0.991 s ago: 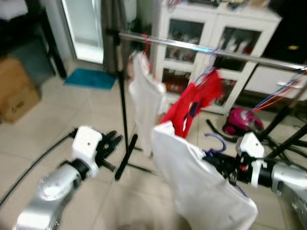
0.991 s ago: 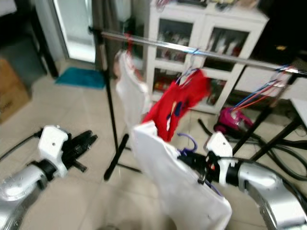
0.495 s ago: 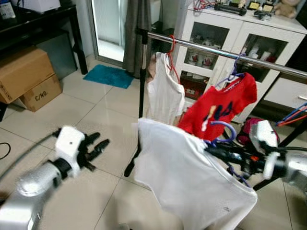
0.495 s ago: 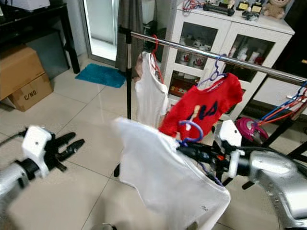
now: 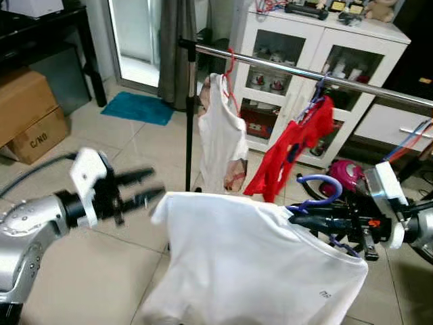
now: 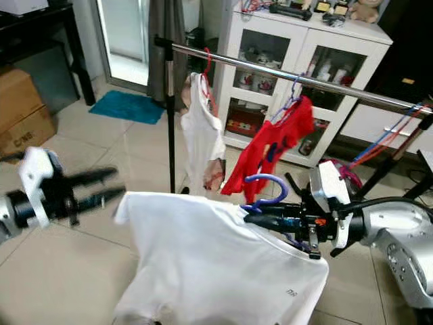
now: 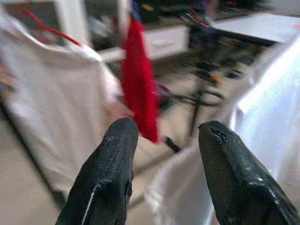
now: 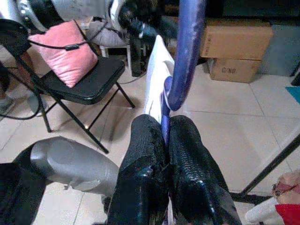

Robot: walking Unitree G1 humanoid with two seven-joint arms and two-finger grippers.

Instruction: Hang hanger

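A purple hanger point(image 5: 319, 179) carries a white T-shirt point(image 5: 250, 264) that spreads wide in front of me. My right gripper point(image 5: 294, 220) is shut on the hanger just below its hook, which also shows as the purple hanger point(image 8: 186, 51) in the right wrist view. My left gripper point(image 5: 157, 184) is open and blurred, its tips close to the shirt's left shoulder. Behind runs a silver rail point(image 5: 379, 88). On it hang a white tank top point(image 5: 220, 135) and a red shirt point(image 5: 291, 149).
The rail's dark post point(image 5: 188, 122) stands between my arms. A white cabinet point(image 5: 352, 40) is behind the rail, with a pink vacuum point(image 5: 348, 172) and cables at its foot. Cardboard boxes point(image 5: 30, 115) and a teal mat point(image 5: 135, 108) lie left. A folding chair point(image 8: 93, 79) with pink cushion stands behind.
The view has shifted. My left gripper has reached in toward the white T-shirt's shoulder. The T-shirt has swung wider and flatter. The right gripper keeps its hold on the hanger.
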